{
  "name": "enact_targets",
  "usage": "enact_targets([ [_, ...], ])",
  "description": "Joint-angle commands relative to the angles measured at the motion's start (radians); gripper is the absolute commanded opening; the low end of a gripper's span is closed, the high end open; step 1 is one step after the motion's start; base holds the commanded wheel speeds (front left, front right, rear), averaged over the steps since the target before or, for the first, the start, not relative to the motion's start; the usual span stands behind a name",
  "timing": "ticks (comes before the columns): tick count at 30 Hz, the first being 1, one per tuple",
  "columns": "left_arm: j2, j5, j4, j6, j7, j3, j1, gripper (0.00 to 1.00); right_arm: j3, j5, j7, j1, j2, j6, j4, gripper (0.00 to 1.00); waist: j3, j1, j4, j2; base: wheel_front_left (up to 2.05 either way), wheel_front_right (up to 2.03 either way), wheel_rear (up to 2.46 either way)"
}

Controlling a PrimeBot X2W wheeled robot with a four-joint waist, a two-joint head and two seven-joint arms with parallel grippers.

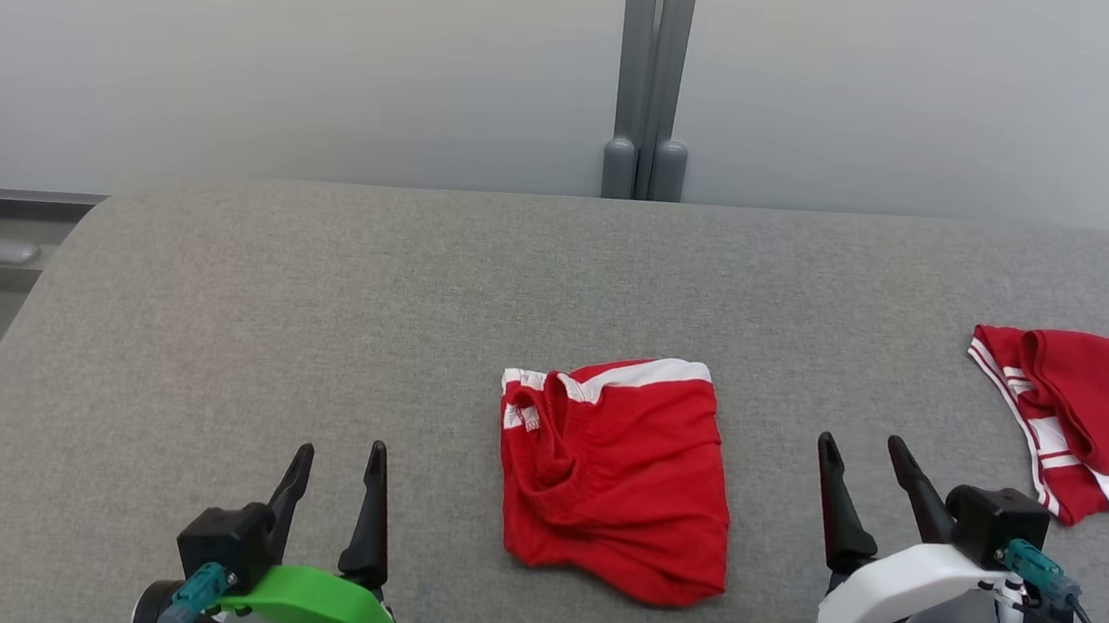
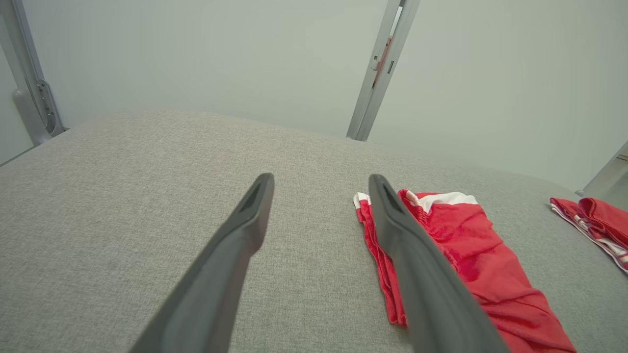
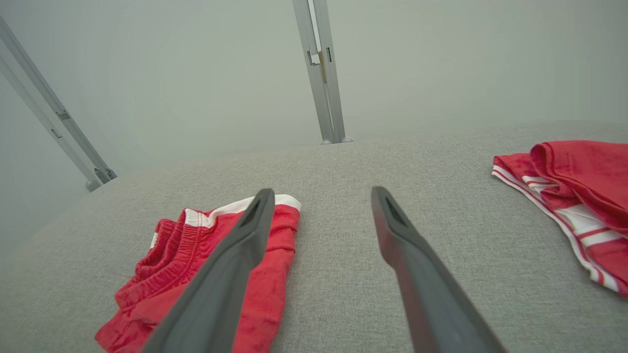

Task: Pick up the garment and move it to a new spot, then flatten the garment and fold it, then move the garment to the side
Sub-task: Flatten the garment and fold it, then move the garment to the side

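At the head view's centre you have one garment point(image 1: 615, 477), red shorts with a white waistband, folded compact, lying on the grey counter point(image 1: 212, 322). Your left pincer point(image 1: 342, 450), released, stands near its left side; your right pincer point(image 1: 860, 441), released, near its right side; both are apart from it. Striped red cloth point(image 1: 1097, 419), far right, well apart. Left wrist view: you see fingers spread over counter, garment beyond the right-hand finger. Right wrist view: fingers spread likewise, garment behind the left-hand finger, striped red cloth at the right edge.
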Motion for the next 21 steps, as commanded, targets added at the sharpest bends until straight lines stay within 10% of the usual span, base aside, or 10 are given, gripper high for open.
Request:
enact_targets([
  [1, 0.005, 0.007, 0.003, 0.001, -0.002, 0.002, 0.007, 1.00, 0.005, 0.005, 0.000, 0.005, -0.002, 0.000, 0.004, 1.00, 0.000, 0.0000, 0.002, -0.0001, 0.00, 0.00, 0.00],
  [21, 0.013, 0.006, 0.003, 0.003, 0.006, -0.018, -0.005, 1.00, -0.018, -0.013, 0.132, -0.090, -0.002, 0.000, 0.146, 1.00, 0.014, 0.0000, 0.064, -0.0001, 0.00, 0.00, 0.00],
])
